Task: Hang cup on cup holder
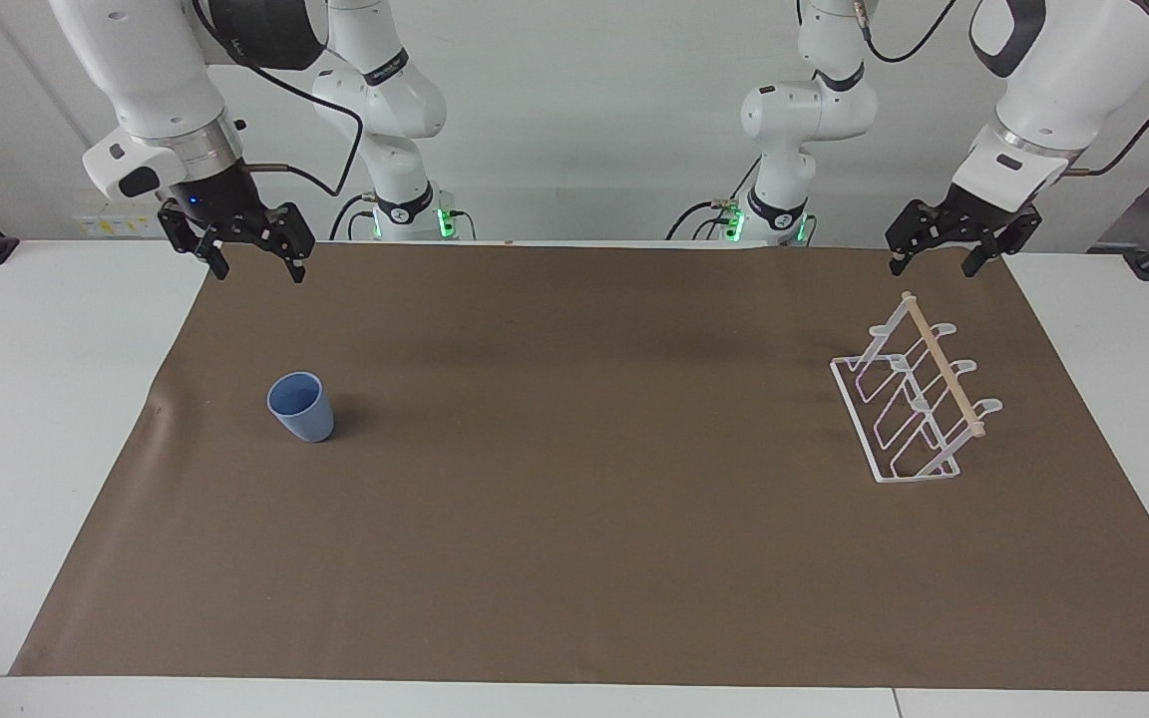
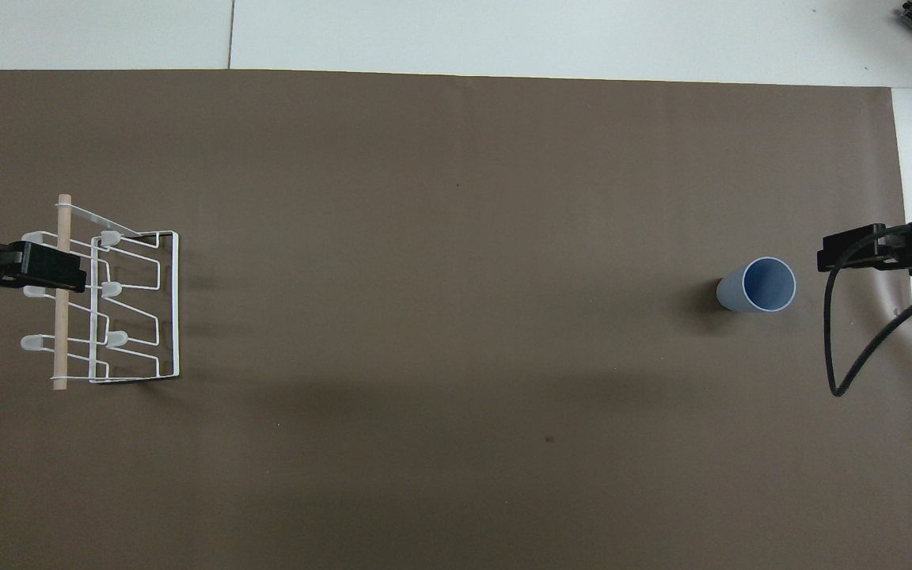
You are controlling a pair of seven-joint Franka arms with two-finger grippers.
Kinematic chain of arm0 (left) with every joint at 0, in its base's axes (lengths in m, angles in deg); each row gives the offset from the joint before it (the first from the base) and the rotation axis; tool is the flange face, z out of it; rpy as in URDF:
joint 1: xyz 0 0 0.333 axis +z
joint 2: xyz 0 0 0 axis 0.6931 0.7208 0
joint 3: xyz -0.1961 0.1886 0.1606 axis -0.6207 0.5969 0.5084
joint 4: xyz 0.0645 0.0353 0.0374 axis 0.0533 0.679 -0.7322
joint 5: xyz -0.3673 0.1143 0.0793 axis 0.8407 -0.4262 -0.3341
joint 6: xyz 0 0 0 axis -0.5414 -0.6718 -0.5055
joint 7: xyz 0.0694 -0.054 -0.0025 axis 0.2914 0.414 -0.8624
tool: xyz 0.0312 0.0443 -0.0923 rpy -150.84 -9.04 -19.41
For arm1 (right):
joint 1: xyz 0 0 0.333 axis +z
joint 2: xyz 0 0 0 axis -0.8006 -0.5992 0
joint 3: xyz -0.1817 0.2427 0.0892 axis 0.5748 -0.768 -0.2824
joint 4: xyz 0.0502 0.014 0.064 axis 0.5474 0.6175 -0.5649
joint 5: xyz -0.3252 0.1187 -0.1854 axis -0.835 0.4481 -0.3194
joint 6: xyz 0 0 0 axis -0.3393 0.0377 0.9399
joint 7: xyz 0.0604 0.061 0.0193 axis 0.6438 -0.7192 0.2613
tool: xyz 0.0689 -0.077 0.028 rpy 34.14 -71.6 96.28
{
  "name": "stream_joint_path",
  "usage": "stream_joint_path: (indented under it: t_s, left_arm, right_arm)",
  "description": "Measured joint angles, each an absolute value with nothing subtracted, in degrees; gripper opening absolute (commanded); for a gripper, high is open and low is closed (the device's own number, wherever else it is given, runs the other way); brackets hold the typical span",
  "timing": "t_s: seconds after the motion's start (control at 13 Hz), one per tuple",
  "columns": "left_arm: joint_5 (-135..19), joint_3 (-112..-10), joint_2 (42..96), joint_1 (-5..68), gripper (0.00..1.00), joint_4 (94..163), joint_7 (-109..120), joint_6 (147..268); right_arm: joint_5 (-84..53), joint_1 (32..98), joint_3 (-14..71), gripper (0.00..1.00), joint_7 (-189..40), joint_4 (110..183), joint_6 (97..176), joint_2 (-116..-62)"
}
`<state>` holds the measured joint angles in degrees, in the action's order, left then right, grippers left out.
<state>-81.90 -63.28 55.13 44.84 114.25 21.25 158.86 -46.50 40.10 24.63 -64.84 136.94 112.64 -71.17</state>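
The light blue cup [image 1: 300,406] stands upright, mouth up, on the brown mat toward the right arm's end of the table; it also shows in the overhead view [image 2: 757,285]. The white wire cup holder [image 1: 919,404] with its wooden rod stands toward the left arm's end, with no cup on it; it also shows in the overhead view [image 2: 112,305]. My right gripper [image 1: 255,261] is open and empty, raised over the mat's edge and apart from the cup; it also shows in the overhead view [image 2: 887,252]. My left gripper [image 1: 934,259] is open and empty, raised over the cup holder's rod side, as the overhead view [image 2: 17,267] shows.
The brown mat [image 1: 574,479] covers most of the white table [image 1: 46,419]. A black cable [image 2: 840,348] loops down from the right arm over the mat's edge. Both arm bases [image 1: 405,214] stand at the robots' edge of the table.
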Motion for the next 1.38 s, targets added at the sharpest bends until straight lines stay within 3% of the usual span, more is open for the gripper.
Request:
stream_joint_path:
  t_s: [0.38, 0.85, 1.38]
  left_arm:
    - [-81.9, -63.3, 55.1, 44.8, 1.00, 114.2, 21.3, 158.9]
    - [-81.9, -63.3, 55.1, 44.8, 1.00, 114.2, 21.3, 158.9]
    - [-81.6, -63.3, 55.1, 44.8, 1.00, 114.3, 21.3, 158.9]
  right_arm:
    - [-46.5, 39.2, 24.7, 1.00, -69.9, 138.3, 113.3, -70.9]
    - [-46.5, 40.3, 24.4, 1.00, -72.1, 141.2, 125.5, -70.8]
    - [-46.4, 41.1, 24.3, 1.00, -72.1, 153.3, 138.7, -73.9]
